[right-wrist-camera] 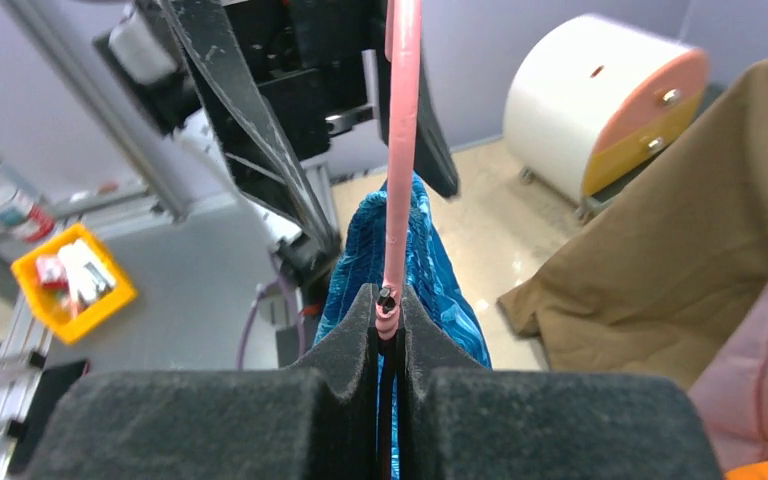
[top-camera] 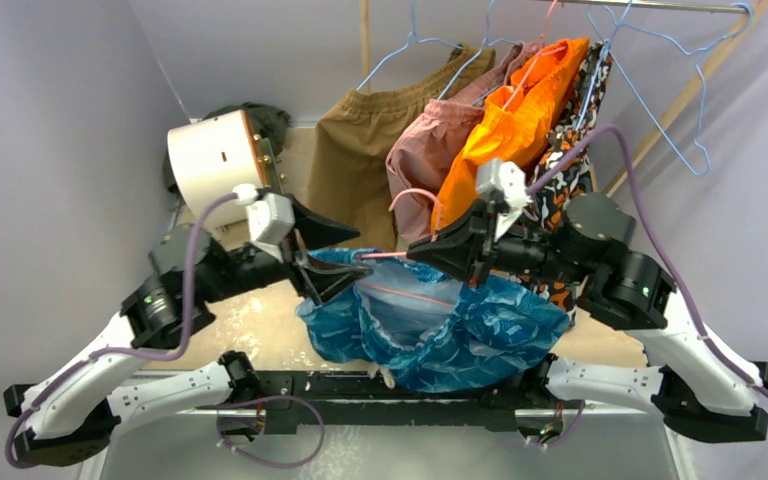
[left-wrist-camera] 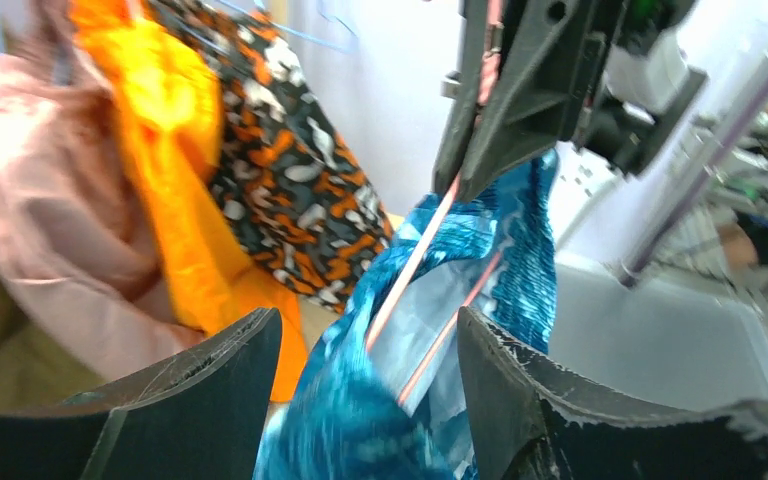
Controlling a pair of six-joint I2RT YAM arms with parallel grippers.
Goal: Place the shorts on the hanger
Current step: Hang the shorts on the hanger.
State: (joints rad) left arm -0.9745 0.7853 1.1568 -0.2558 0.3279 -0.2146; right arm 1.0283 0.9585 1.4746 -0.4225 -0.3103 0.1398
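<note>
The shiny blue shorts [top-camera: 460,335] hang between the two arms above the table, with the waist opening facing up. The thin pink hanger [top-camera: 407,297] runs through that opening. My right gripper [right-wrist-camera: 388,312] is shut on the end of the hanger's wire [right-wrist-camera: 400,150], and the shorts [right-wrist-camera: 430,270] drape just beyond it. My left gripper [left-wrist-camera: 370,370] is open, its fingers standing either side of a fold of the shorts [left-wrist-camera: 360,420] and two pink hanger wires [left-wrist-camera: 415,260] without pinching them. From above, the left gripper [top-camera: 353,256] sits at the shorts' left edge, facing the right gripper [top-camera: 412,252].
Brown shorts [top-camera: 360,150], a pink garment [top-camera: 425,160], orange shorts [top-camera: 520,120] and a black-and-orange patterned garment [top-camera: 560,190] hang at the back on light blue hangers [top-camera: 660,90]. A white drum [top-camera: 210,155] stands at the back left. A yellow bin [right-wrist-camera: 70,275] lies beyond the table.
</note>
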